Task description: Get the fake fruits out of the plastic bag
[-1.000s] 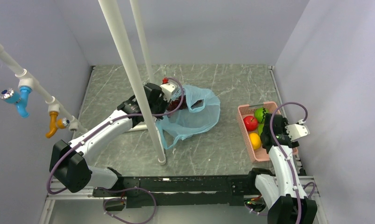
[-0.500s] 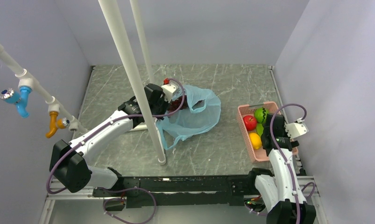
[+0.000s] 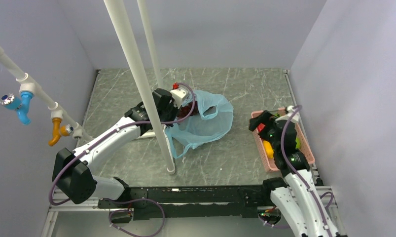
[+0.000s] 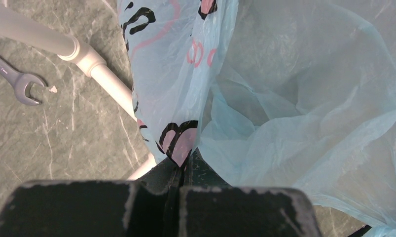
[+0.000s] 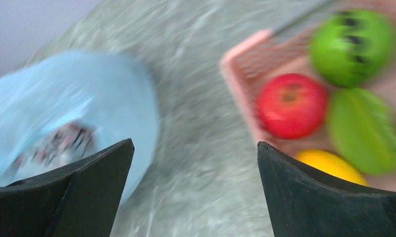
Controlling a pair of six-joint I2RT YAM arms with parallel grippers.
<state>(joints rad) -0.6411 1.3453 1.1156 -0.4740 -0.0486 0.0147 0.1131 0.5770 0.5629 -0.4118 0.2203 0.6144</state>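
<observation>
Pinching a fold of printed film, the left hand (image 4: 180, 167) is shut on the left edge of the plastic bag (image 4: 284, 98). The bag is crumpled mid-bench, just right of the white pole (image 3: 151, 106), with one loop trailing toward the near side. A wrench (image 4: 19, 83) is noted on the bench (image 3: 225, 163) left of the bag, well apart from the work.

The right hand (image 5: 195, 145) is spread wide with nothing between the fingers. It hangs over the left rim of the pink tray (image 5: 235, 64) and is aimed at the bag. That view is blurred.

Five fake fruits (image 5: 290, 104) are counted in the tray at the right of the bench: red, round green, flatter green, yellow, and another green. A dark lump (image 3: 190, 105) is seen at the bag's far-left part, close under the left hand. It is judged to be the grape bunch, though print cannot be ruled out. Bag contents cannot be read from the left wrist view.

Step judged: the reach back to the bag for the last piece. To do it well:
- The pinched rim should be held up and a little left, so the mouth is pulled open and taut.
- The open hand should be brought in low through the mouth, not down through the film.
- The lump should be closed on alone. If film is caught too, the whole bag is likely to be dragged.
- The piece should be drawn out to the right while the left pinch is kept firm.
</observation>
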